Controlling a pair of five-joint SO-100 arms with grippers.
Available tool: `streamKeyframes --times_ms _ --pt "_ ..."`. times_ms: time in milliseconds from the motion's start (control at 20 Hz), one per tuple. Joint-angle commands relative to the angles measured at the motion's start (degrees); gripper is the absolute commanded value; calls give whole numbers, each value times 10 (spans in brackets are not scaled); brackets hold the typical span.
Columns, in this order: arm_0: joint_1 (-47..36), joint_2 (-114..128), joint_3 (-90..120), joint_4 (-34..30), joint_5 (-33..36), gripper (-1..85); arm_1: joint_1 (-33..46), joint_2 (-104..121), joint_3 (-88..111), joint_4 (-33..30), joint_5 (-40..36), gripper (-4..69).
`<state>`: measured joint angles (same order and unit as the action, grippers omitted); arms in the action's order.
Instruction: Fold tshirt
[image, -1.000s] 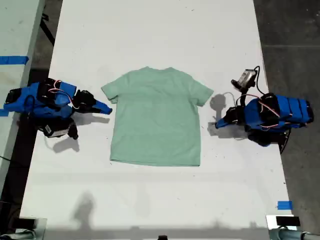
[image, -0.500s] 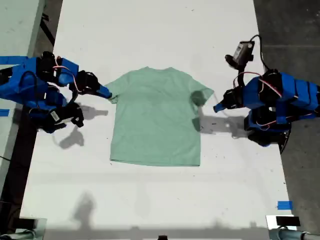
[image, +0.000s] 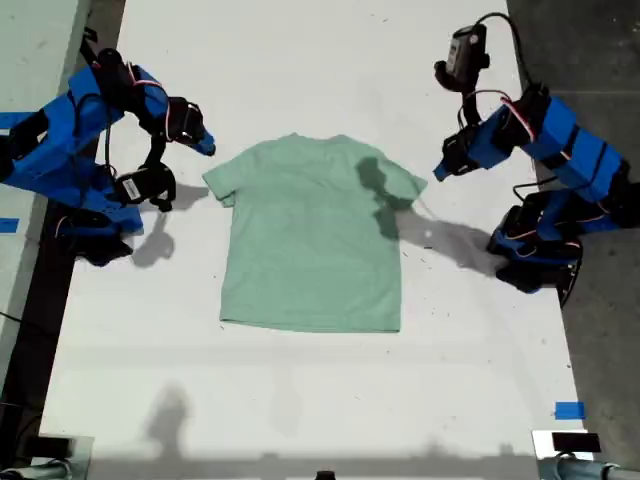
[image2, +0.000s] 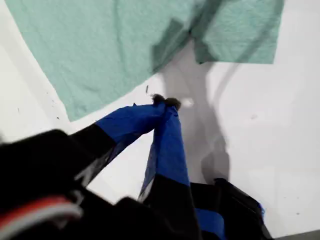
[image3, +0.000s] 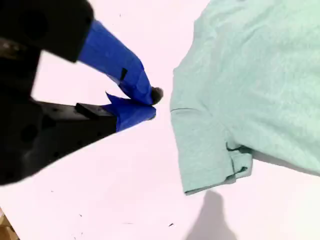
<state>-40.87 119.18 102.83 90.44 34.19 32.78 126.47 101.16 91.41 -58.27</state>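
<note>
The pale mint-green tshirt lies flat on the white table, neck toward the far side and both sleeves spread. My first gripper hovers shut and empty just off the sleeve at the exterior view's right, its arm's shadow falling on that sleeve. The first wrist view shows its blue fingertips closed above bare table, with the tshirt beyond. My second gripper is shut and empty just off the sleeve at the exterior view's left. In the second wrist view its tips meet beside the tshirt sleeve.
Both arm bases stand at the table's side edges in the exterior view. A second surface with blue tape lies at that view's left, dark floor at its right. A blue tape mark sits near the table's near right corner.
Both arms have lifted and swung toward the far side, bringing their shut grippers from beside the shirt's flanks up to its sleeves. The tshirt has not moved.
</note>
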Motion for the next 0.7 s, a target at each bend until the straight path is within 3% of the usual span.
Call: streamKeyframes --times_ms 0,100,300,500,650 --pt "-38 4 -31 16 29 1 46 -17 -53 1 -70 8" --pt "-38 6 -27 18 32 2 69 -20 -47 -13 -95 114" --pt "-47 5 -17 19 34 1 98 -20 -37 -44 -123 252" --pt "-57 -12 -13 22 52 1 138 -26 40 -112 -158 271" --pt "-58 -23 -11 17 63 1 159 -53 120 -200 -186 272"
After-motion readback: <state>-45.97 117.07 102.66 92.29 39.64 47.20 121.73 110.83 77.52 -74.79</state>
